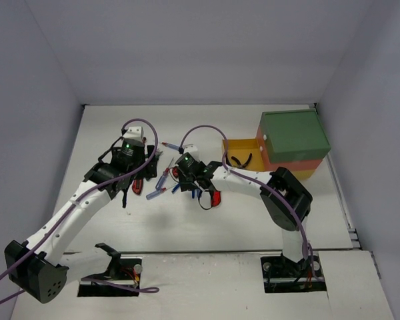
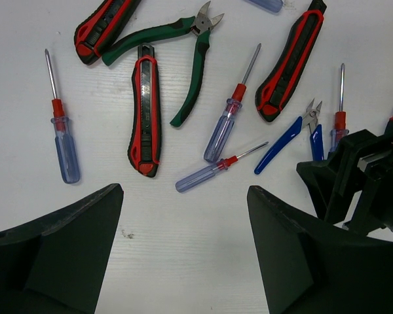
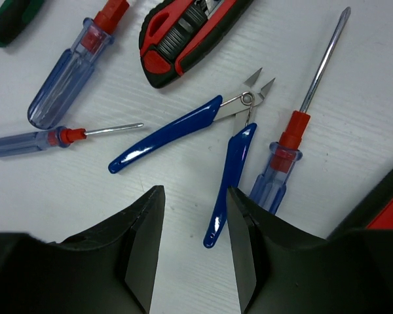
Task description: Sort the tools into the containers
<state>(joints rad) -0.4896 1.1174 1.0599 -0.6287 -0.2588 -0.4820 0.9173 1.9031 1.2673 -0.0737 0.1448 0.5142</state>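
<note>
picking step: the right gripper [image 3: 195,196], jaws narrow but not yet clamped, straddles one handle of the blue cutters [image 3: 170,133] lying mid-tabletop, the left gripper [image 2: 185,196] hangs wide open, and next likely comes a firm pinch, then a carry to the yellow drawer [image 1: 243,141] near the far right edge.
</note>
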